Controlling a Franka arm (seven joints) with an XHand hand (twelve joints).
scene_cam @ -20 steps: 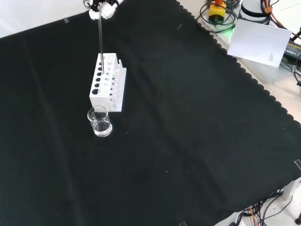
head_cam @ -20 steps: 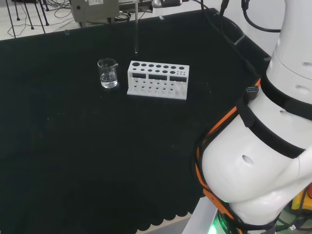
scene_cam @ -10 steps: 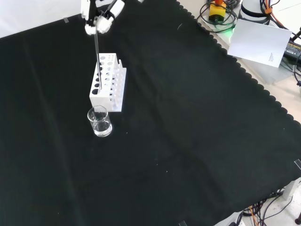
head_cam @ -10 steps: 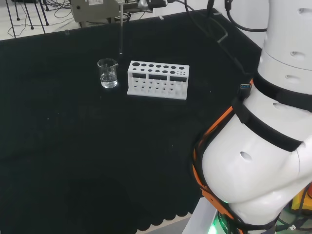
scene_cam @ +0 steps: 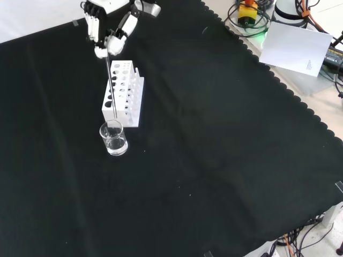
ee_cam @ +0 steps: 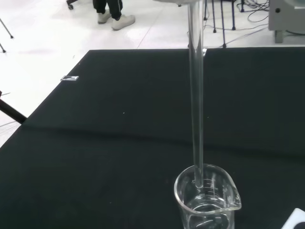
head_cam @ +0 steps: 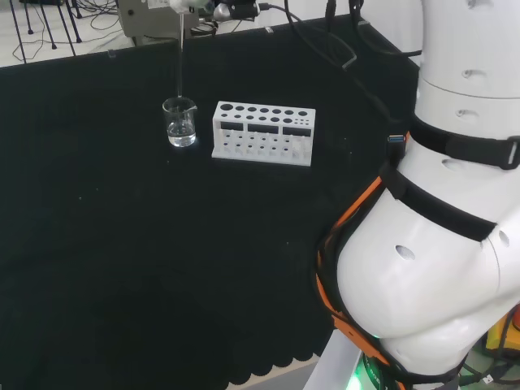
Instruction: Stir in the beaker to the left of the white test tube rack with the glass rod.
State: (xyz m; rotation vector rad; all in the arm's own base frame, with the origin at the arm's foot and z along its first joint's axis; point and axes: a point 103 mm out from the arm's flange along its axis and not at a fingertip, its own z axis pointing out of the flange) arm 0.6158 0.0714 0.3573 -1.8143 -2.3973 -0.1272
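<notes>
A small clear beaker (head_cam: 179, 122) (scene_cam: 113, 138) (ee_cam: 206, 201) with a little liquid stands beside the white test tube rack (head_cam: 262, 132) (scene_cam: 122, 95). The hand (scene_cam: 110, 32) hangs above the rack's far end in the front view, fingers curled on the top of a glass rod (scene_cam: 110, 85) (head_cam: 179, 57) (ee_cam: 195, 105). The rod hangs upright. In the wrist view its lower tip sits about at the beaker's rim, just over the opening. In the head view the rod comes down right over the beaker.
The arm's big white links (head_cam: 439, 227) stand at the right of the head view. A sheet of paper (scene_cam: 297, 47) and cables lie beyond the cloth's scalloped edge in the front view. Grey equipment (head_cam: 154, 16) stands behind the bench.
The hand has carried the rod leftward in the head view, from above the rack to above the beaker. In the front view it has come lower and nearer.
</notes>
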